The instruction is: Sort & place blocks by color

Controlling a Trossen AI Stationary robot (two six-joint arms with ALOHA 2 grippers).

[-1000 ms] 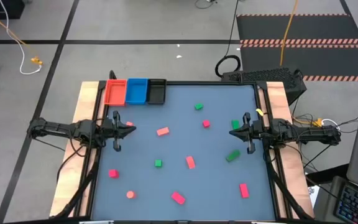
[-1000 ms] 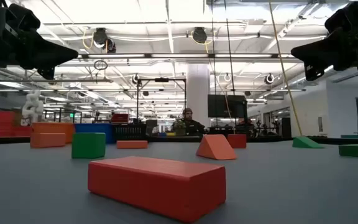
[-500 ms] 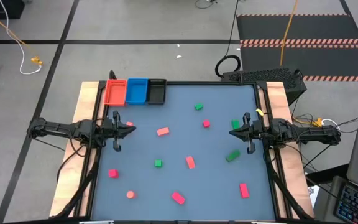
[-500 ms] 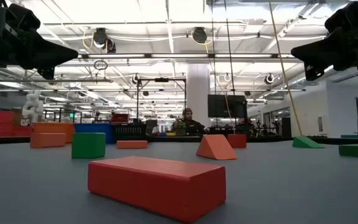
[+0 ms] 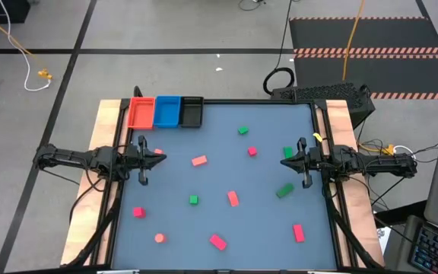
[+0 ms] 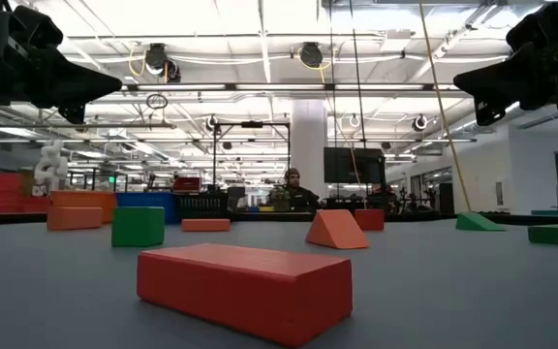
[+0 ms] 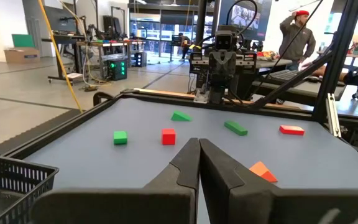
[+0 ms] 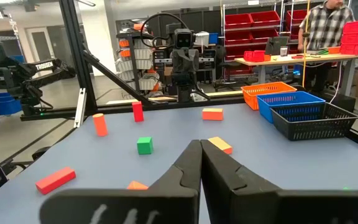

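Left tool (image 5: pixel 143 160) hung at the desk's (image 5: pixel 265 228) left edge, fingers pressed together, holding nothing. Right tool (image 5: pixel 303 161) mirrored it at the right edge, likewise pressed together and empty. The blocks (image 5: pixel 233 199) lay scattered across the desk, outside the trays (image 5: pixel 166 112).

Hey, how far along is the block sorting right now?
Nothing looks sorted yet: the red tray, blue tray and black tray appear empty. Nothing is in hand: the left gripper and right gripper wait at the table's sides, fingers shut on nothing. All the blocks lie scattered on the table.
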